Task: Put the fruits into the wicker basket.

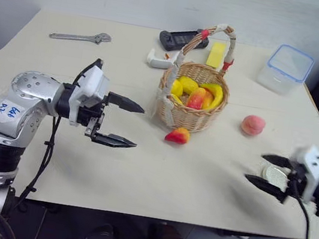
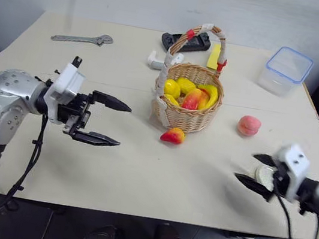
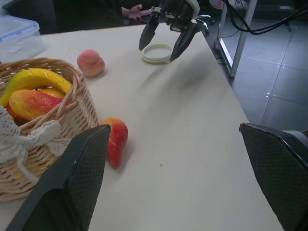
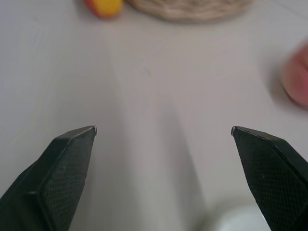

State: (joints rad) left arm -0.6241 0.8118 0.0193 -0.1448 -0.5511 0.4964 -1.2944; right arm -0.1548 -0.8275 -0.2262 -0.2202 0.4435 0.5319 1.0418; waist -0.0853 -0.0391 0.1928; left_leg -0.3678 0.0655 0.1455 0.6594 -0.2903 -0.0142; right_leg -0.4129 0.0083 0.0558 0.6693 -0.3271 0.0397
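The wicker basket [image 1: 192, 97] stands upright near the middle of the pale counter [image 1: 139, 171], its tall wrapped handle arching over it. Inside lie yellow lemons [image 1: 186, 85], a banana [image 1: 214, 93] along the 3 o'clock side of the rim, and a red-and-yellow fruit [image 1: 197, 98] between them. A second pointed red-and-yellow fruit [image 1: 177, 136] lies on the counter just outside the basket at about 6 o'clock, close to the woven wall; the views do not settle whether it touches. The peach [image 1: 252, 125] sits on the counter at about 4 o'clock from the basket, apart from it. The left end effector [image 1: 128, 125] hovers at 8 o'clock from the basket, pointing toward it, its two black fingers spread wide with nothing between them. The right end effector [image 1: 264, 170] is low over the counter at 5 o'clock from the basket, fingers apart and empty, with a round white lid [image 3: 157, 53] lying just beside its tips. At the far edge of the counter lie a wrench [image 1: 80, 36], a black device [image 1: 181, 39] and a clear blue-rimmed box [image 1: 286, 68].
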